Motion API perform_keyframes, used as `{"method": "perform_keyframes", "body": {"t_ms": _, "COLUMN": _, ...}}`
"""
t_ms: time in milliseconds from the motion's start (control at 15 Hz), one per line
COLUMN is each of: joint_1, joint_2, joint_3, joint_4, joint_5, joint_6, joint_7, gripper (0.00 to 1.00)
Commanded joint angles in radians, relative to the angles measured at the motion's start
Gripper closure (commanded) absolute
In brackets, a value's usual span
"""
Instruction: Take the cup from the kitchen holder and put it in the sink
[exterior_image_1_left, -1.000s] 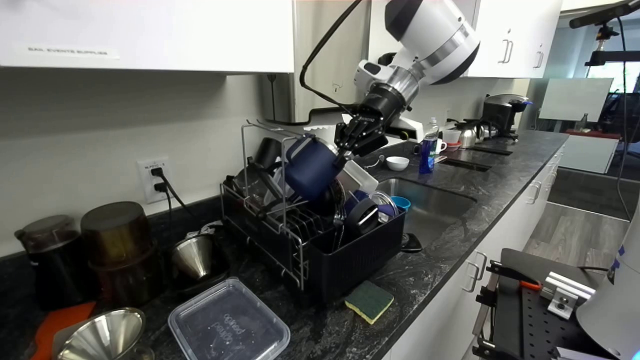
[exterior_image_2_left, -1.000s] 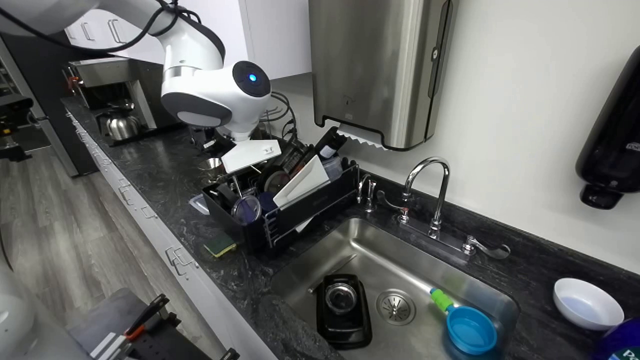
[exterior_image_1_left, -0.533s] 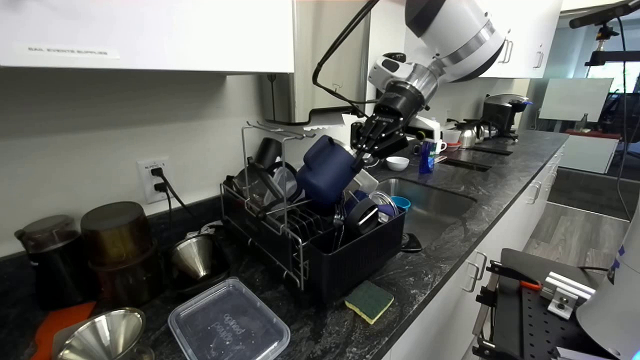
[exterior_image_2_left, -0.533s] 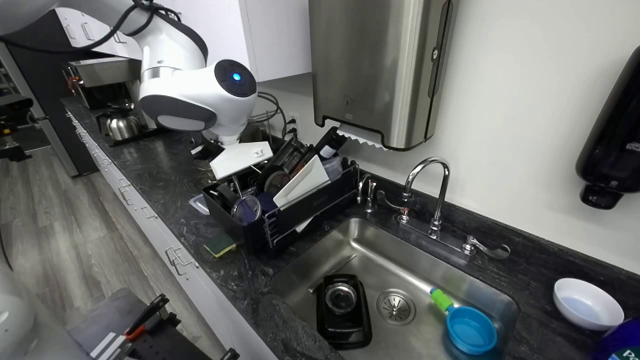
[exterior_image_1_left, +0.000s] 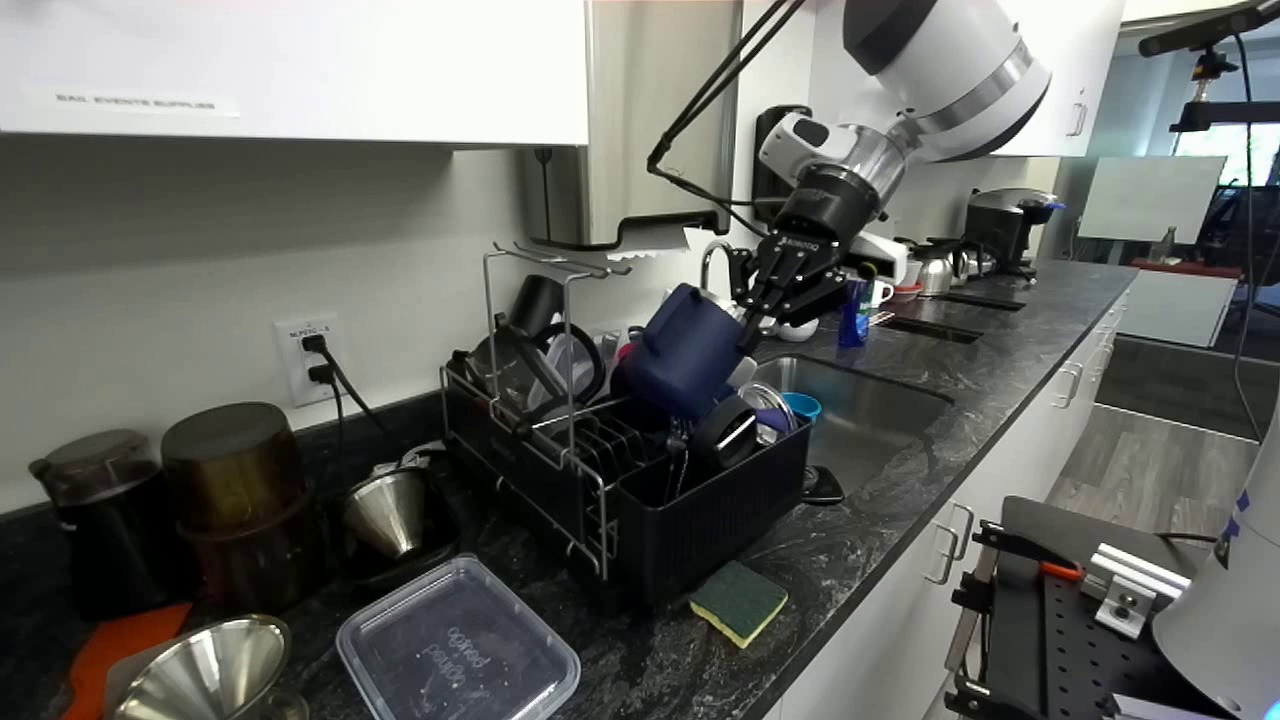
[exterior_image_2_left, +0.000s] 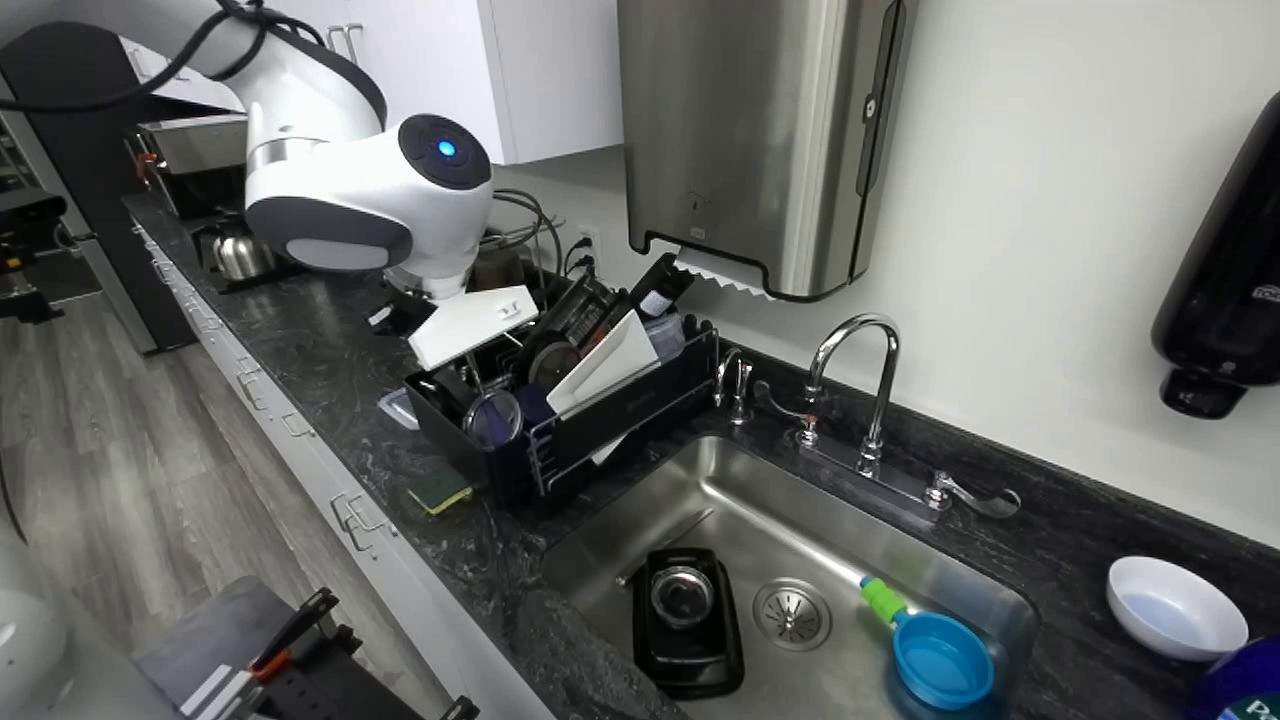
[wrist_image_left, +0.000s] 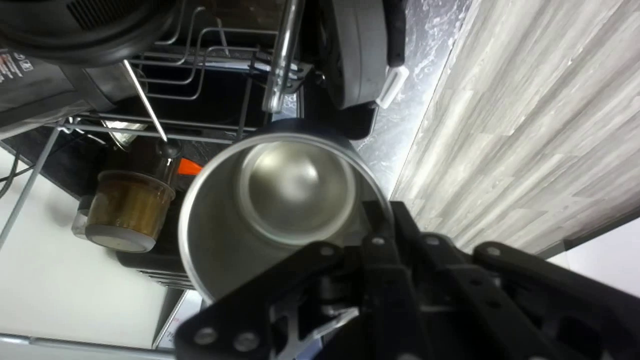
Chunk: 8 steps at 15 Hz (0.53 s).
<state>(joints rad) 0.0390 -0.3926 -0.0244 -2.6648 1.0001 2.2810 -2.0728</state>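
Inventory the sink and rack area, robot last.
Dish rack: 1, black, counter
Cup: 1, dark blue, at the rack
Other rack items: too crowded to count, mixed, inside
Sink: 1, silver, in counter
Tray: 1, black, sink
Dipper: 1, blue and green, sink
Tall faucet: 1, silver, behind sink
Sponge: 1, green and yellow, counter
Plastic container: 1, clear, counter
Bowl: 1, white, counter
Bottle: 1, blue, counter
Towel dispenser: 1, grey, wall
Gripper: 1, black, shut on cup
Arm: 1, white, above counter
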Motion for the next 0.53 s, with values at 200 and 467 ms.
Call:
{"method": "perform_keyframes", "body": {"t_ms": 200, "joint_1": -0.055, "joint_2": -0.145, "joint_3": -0.008, "joint_4": -0.064, "joint_5": -0.219, "joint_6": 0.089, "joint_7": 0.12, "gripper": 0.98}}
{"method": "perform_keyframes", "body": {"t_ms": 467, "joint_1": -0.053, "joint_2": -0.201, "joint_3": -0.048, "joint_4": -0.076, "joint_5": -0.352, "joint_6": 0.095, "joint_7": 0.22, "gripper": 0.98}}
